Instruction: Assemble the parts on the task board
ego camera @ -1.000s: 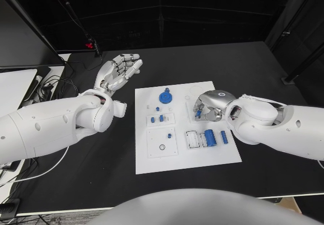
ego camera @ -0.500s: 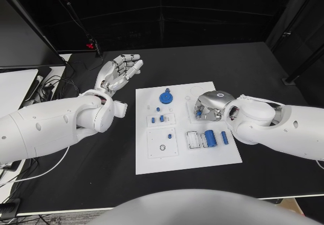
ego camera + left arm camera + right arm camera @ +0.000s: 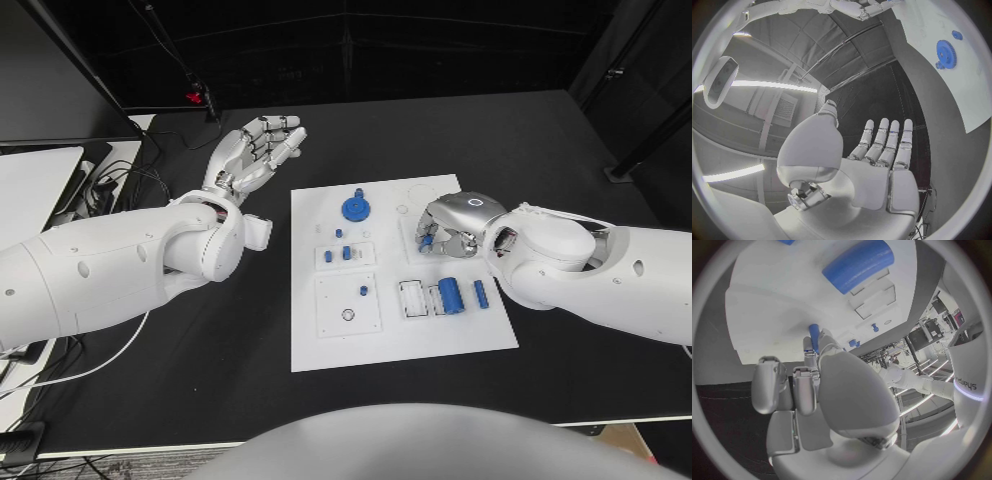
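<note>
While the left hand lies spread, the right hand pinches a blue peg upright over the task board.

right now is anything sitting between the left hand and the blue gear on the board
Nothing visible does. The left hand hovers open over bare black table beyond the task board's far left corner, and the blue gear lies uncovered on the board with only empty surface between them.

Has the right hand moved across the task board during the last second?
No. The right hand stays over the task board's right part, above the blue cylinders, pinching a small blue part; only the camera shifted slightly.
</note>
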### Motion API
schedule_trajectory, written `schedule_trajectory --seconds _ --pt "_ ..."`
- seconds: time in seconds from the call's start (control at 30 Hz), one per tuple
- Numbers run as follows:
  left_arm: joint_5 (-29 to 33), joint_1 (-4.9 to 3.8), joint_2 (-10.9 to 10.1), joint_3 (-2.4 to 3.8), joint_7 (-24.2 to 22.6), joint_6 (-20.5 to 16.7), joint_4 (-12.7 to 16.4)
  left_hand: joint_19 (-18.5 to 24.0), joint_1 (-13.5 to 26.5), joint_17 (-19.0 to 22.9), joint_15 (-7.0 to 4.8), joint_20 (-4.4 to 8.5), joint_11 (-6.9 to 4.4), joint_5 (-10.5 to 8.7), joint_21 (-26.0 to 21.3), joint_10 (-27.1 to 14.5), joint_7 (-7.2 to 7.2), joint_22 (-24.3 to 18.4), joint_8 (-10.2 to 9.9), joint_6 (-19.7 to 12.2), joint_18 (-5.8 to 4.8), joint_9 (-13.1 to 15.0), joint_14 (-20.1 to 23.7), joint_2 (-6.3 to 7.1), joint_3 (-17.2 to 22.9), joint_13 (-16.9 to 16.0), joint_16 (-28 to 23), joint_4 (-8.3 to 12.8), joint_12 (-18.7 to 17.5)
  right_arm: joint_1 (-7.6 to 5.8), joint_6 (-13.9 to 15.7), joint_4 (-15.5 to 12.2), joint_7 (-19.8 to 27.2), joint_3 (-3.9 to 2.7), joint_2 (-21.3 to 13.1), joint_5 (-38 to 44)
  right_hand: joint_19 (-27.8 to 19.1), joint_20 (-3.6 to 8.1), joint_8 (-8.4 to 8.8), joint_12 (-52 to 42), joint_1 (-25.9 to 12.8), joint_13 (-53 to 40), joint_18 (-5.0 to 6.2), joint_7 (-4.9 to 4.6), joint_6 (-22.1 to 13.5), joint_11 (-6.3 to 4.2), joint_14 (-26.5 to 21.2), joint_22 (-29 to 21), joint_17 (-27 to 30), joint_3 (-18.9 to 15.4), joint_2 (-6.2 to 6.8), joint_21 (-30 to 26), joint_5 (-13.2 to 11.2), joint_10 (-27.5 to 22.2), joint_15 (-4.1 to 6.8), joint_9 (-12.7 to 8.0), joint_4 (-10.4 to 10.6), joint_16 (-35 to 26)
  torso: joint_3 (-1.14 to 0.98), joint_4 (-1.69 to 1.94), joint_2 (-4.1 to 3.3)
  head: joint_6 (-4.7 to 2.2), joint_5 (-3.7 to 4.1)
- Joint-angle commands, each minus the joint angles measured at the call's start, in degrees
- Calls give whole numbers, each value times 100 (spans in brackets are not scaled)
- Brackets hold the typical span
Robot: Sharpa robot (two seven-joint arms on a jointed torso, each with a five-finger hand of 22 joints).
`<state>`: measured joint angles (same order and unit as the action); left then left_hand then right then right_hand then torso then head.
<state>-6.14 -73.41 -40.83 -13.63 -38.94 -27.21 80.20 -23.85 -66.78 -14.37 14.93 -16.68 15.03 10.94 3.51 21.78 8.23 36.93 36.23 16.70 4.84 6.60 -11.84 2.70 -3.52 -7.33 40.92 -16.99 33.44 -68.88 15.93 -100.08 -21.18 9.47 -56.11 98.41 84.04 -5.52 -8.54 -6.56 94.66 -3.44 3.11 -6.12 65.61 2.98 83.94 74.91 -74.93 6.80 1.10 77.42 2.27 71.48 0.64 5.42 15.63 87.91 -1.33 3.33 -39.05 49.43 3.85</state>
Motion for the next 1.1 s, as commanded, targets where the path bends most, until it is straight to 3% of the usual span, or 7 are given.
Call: schedule_trajectory --seconds 0.03,0.13,0.43,0.53,0.7,1.1 --pt "12 -7 -5 6 -852 34 -5 -22 -9 5 -7 4 -1 21 36 -32 878 -5 24 -44 16 -5 42 -48 31 5 36 8 36 -7 605 -95 316 -4 -52 61 90 41 2 34 99 -3 -2 -24 43 12 517 711 -1021 41 -2 38 40 40 23 -10 3 41 0 -10 1 0 -2" --pt "12 -5 -5 6 -849 38 -7 -19 -10 10 -7 4 -1 28 35 -34 878 -9 27 -46 16 -7 43 -51 30 7 40 8 42 -7 839 -201 457 -5 -139 61 95 37 5 54 123 -3 -6 -33 51 21 519 718 -1030 52 -4 49 40 49 15 -11 5 45 -3 1 -4 0 -1" --pt "12 6 17 6 -853 30 -25 -19 -19 34 -7 4 -2 63 35 -41 878 -12 45 -51 15 -14 47 -65 31 17 61 10 66 -15 1457 -585 849 -19 -411 22 114 31 13 92 162 -3 -18 -48 63 33 523 749 -1052 79 -18 94 40 64 3 -14 14 53 -1 -8 -2 32 -39" --pt "12 10 28 6 -852 34 -32 -19 -25 45 -7 4 -2 78 36 -45 878 -14 54 -52 15 -17 48 -69 31 22 71 11 78 -17 1559 -629 964 -21 -398 -88 116 29 13 102 175 -3 -19 -51 70 35 525 751 -1059 86 -21 96 40 71 0 -13 15 55 -1 0 -5 36 -39" --pt "12 14 50 6 -852 38 -36 -19 -25 45 -7 4 -2 78 36 -45 878 -14 54 -52 15 -17 48 -69 31 22 71 11 78 -18 1476 -634 1006 -23 -230 -356 120 27 13 119 202 -5 -21 -58 85 37 527 758 -1076 103 -29 106 40 93 -2 -12 15 62 1 7 -10 57 -43" --pt "12 15 33 6 -851 23 3 -23 -27 52 -7 4 -1 87 37 -47 878 -10 59 -54 15 -19 49 -71 30 25 77 10 84 -9 968 -555 1106 -16 367 -638 115 25 18 142 232 -4 -18 -64 93 39 526 752 -1071 116 -28 96 41 109 -3 -13 11 60 -2 4 -10 57 -181"
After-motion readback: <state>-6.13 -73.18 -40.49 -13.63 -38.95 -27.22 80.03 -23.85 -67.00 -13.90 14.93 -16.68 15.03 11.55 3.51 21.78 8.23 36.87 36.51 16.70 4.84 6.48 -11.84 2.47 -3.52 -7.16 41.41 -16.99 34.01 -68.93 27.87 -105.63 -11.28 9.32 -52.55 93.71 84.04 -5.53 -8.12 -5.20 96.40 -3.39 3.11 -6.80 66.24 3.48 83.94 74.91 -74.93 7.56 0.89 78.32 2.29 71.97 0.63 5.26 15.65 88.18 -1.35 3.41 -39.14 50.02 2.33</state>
